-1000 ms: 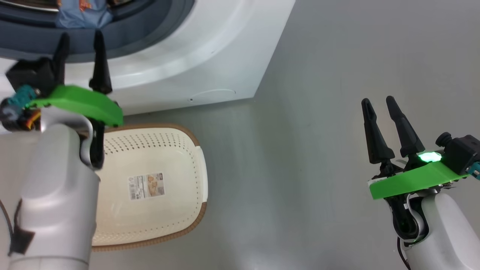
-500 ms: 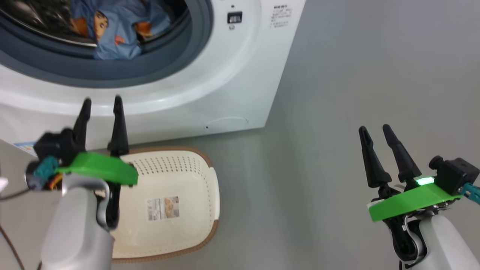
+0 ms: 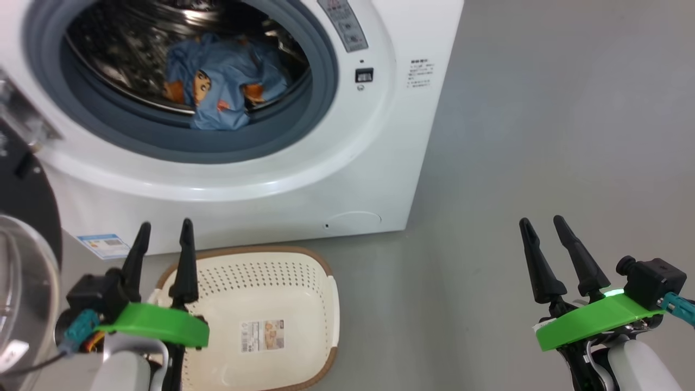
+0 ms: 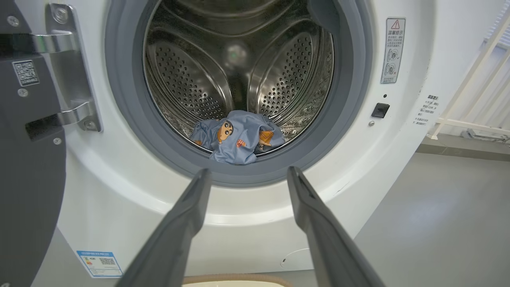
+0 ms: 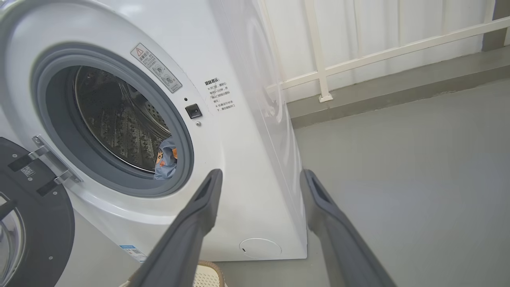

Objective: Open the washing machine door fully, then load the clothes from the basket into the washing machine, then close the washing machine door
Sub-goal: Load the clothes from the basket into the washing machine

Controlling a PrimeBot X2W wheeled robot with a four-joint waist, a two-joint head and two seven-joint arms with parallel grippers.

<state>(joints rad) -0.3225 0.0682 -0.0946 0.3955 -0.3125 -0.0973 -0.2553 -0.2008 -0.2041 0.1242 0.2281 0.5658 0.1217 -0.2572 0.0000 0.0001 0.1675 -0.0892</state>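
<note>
Trouble, biggest thing first. Washing machine (image 3: pixel 391 163): planted on the grey floor (image 3: pixel 543 108), mouth wide open, loading apparently done; little to upset there. Washing machine door (image 5: pixel 44 223): swung out on the robot's left, at the head view's left edge. Likely next step: shutting it. Could slip off the glossy rim (image 3: pixel 32 206) under a glancing push, or barely budge if pressed too close to the hinge (image 4: pixel 75 71); could stop short of latching after a timid shove. Basket (image 3: pixel 255 277): on the floor just before the machine, holding no cloth, only its label sticker (image 3: pixel 262 335). Clearance under the door's swing hard to judge; might get clipped or nudged. Clothes (image 3: pixel 228 92): bunched low at the front of the drum (image 4: pixel 187 79), one fold reaching toward the grey gasket (image 4: pixel 350 99). Could get pinched between door glass (image 3: pixel 21 293) and rubber, keeping the door from sealing.

Then positions. Left claw (image 3: pixel 166 224): fingers spread fully wide, holding nothing, poised over the basket's left end and aimed at the drum mouth; door just beside it on the left, clothes well ahead inside the drum. Right claw (image 3: pixel 540 220): equally wide, equally empty, over bare floor past the machine's right corner, well apart from door, basket and clothes.
</note>
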